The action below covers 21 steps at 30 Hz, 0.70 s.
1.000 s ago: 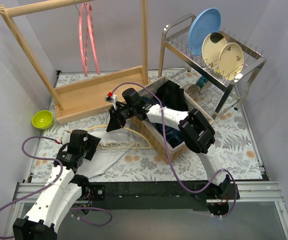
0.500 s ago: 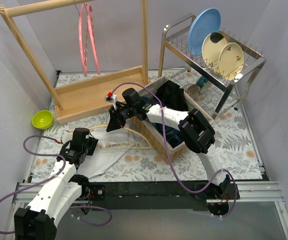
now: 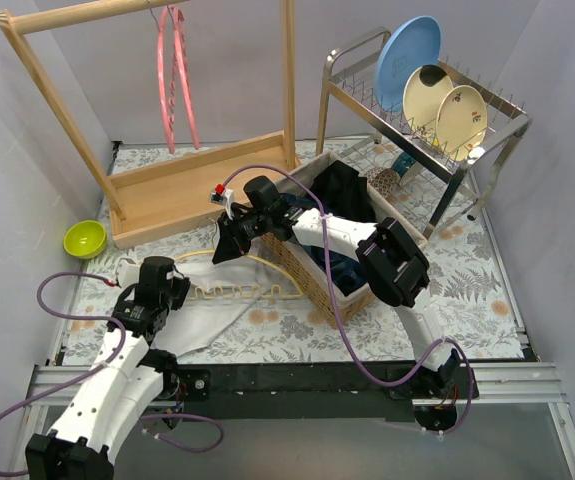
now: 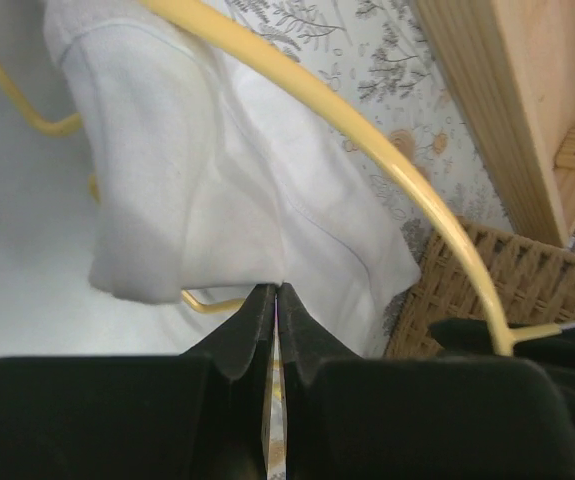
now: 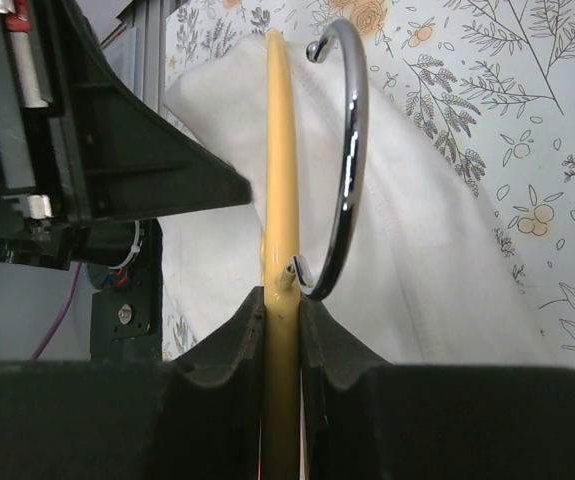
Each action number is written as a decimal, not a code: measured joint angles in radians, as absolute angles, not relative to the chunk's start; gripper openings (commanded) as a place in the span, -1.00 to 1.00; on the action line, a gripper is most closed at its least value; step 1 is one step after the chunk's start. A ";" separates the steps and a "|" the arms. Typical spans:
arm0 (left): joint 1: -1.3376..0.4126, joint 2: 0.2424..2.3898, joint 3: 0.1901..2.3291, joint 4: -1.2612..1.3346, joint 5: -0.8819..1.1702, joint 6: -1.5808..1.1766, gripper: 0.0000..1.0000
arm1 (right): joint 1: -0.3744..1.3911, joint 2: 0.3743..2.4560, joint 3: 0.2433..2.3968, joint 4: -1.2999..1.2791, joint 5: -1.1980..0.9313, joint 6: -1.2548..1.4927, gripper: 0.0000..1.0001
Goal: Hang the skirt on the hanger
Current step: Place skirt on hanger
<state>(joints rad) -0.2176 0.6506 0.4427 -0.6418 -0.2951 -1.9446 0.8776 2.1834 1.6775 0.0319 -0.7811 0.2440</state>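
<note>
The white skirt (image 3: 202,312) lies crumpled on the flowered table in front of the left arm. A yellow hanger (image 3: 242,291) rests across it, running toward the wicker basket. My left gripper (image 3: 167,290) sits at the skirt's left edge, and in the left wrist view its jaws (image 4: 277,290) are pressed together with a fold of the skirt (image 4: 217,180) pinched at their tips. My right gripper (image 3: 225,245) is shut on the hanger's yellow neck (image 5: 279,200), just below its chrome hook (image 5: 349,150). The skirt (image 5: 427,240) spreads out beneath.
A wicker basket (image 3: 312,278) of dark clothes stands right of the hanger. Behind is a wooden clothes rack (image 3: 187,190) with pink hangers (image 3: 172,70) on its rail. A dish rack (image 3: 417,120) with plates is at the back right, a green bowl (image 3: 85,238) at the left.
My left gripper's jaws have closed on the skirt's edge, and that arm shifted slightly. The right gripper and the hanger have not moved.
</note>
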 measured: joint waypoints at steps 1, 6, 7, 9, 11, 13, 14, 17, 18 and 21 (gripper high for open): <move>-0.218 0.639 0.456 -0.653 -0.295 -1.940 -1.00 | 0.878 2.183 1.678 0.032 -0.781 0.244 -0.97; -0.218 0.570 0.538 -0.704 -0.287 -1.915 -1.00 | 0.877 2.183 1.678 0.032 -0.781 0.244 -0.97; -0.218 0.553 0.553 -0.714 -0.281 -1.913 -1.00 | 0.877 2.183 1.678 0.032 -0.781 0.244 -0.97; -0.218 0.521 0.582 -0.743 -0.270 -1.907 -1.00 | 0.877 2.183 1.678 0.032 -0.782 0.244 -0.97; -0.218 0.496 0.601 -0.770 -0.263 -1.906 -1.00 | 0.877 2.183 1.678 0.032 -0.785 0.244 -0.97; -0.218 0.471 0.621 -0.799 -0.256 -1.903 -1.00 | 0.877 2.183 1.678 0.032 -0.791 0.247 -0.97; -0.218 0.460 0.631 -0.814 -0.253 -1.903 -1.00 | 0.877 2.183 1.678 0.033 -0.794 0.248 -0.97; -0.218 0.443 0.670 -0.854 -0.252 -1.902 -1.00 | 0.876 2.183 1.673 0.046 -0.808 0.262 -0.97; -0.218 0.441 0.683 -0.865 -0.252 -1.902 -1.00 | 0.876 2.183 1.671 0.054 -0.812 0.264 -0.97; -0.218 0.436 0.717 -0.887 -0.249 -1.903 -1.00 | 0.876 2.180 1.658 0.080 -0.817 0.271 -0.97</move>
